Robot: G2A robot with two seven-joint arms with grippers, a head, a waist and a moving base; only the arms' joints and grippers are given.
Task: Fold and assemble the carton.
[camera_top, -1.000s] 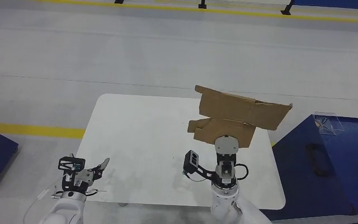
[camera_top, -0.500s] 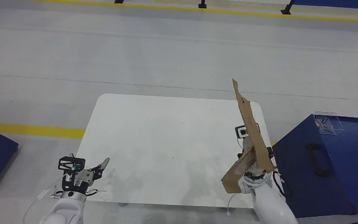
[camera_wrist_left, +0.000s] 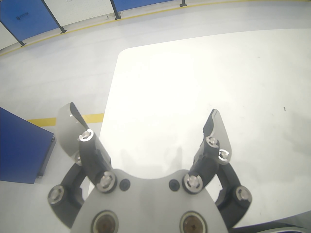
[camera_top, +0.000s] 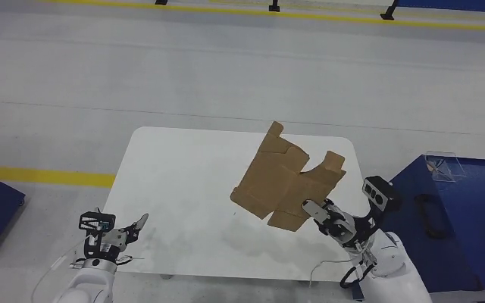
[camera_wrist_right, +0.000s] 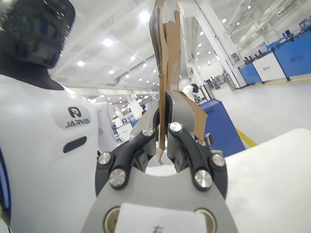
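A flattened brown carton [camera_top: 284, 182] hangs in the air above the right half of the white table [camera_top: 182, 197], its flaps spread out. My right gripper [camera_top: 312, 210] is shut on its lower right edge. The right wrist view shows the carton [camera_wrist_right: 165, 56] edge-on, pinched between the two fingers of the right gripper [camera_wrist_right: 162, 107]. My left gripper [camera_top: 121, 227] stays at the table's front left corner, open with nothing between its fingers [camera_wrist_left: 215, 127], low over the table [camera_wrist_left: 194, 78].
A blue cabinet [camera_top: 436, 227] stands close to the table's right side. Another blue block [camera_wrist_left: 21, 151] sits on the floor off the table's left edge. Yellow floor lines run past the table.
The right arm has swung the carton around: from upright and broadside, to edge-on at the right, to lying flatter over the table's right half. The left arm has kept still.
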